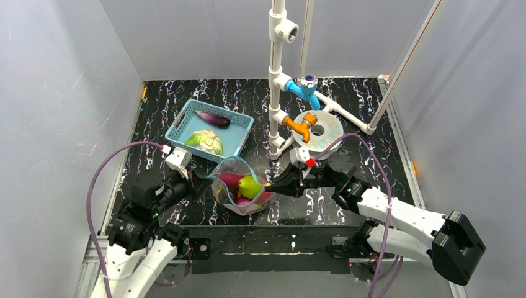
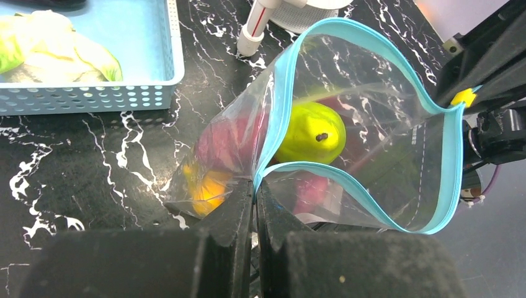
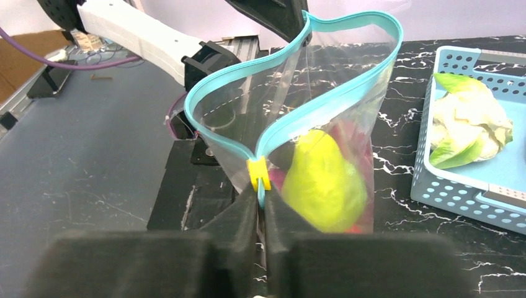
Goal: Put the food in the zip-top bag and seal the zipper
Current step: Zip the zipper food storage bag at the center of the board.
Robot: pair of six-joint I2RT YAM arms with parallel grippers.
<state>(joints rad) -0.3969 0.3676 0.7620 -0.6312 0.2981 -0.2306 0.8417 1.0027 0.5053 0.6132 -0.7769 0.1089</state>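
Observation:
The clear zip-top bag (image 1: 240, 185) stands between my two grippers with its mouth open. Its teal-blue zipper (image 2: 347, 180) runs round the mouth, also seen in the right wrist view (image 3: 329, 112). Inside lie a yellow-green pear (image 2: 310, 131), red food (image 2: 226, 143) and an orange piece (image 2: 208, 189). My left gripper (image 2: 255, 189) is shut on the zipper's left end. My right gripper (image 3: 261, 197) is shut on the right end, just below the yellow slider (image 3: 257, 174). An eggplant (image 1: 213, 118) and a cauliflower (image 1: 205, 141) lie in the blue basket (image 1: 181, 121).
A white pipe frame (image 1: 276, 74) with a blue tap (image 1: 306, 88) and an orange tap (image 1: 299, 126) stands behind the bag. A pale disc (image 1: 329, 129) lies beside it. Grey walls enclose the black marbled table (image 1: 347, 93).

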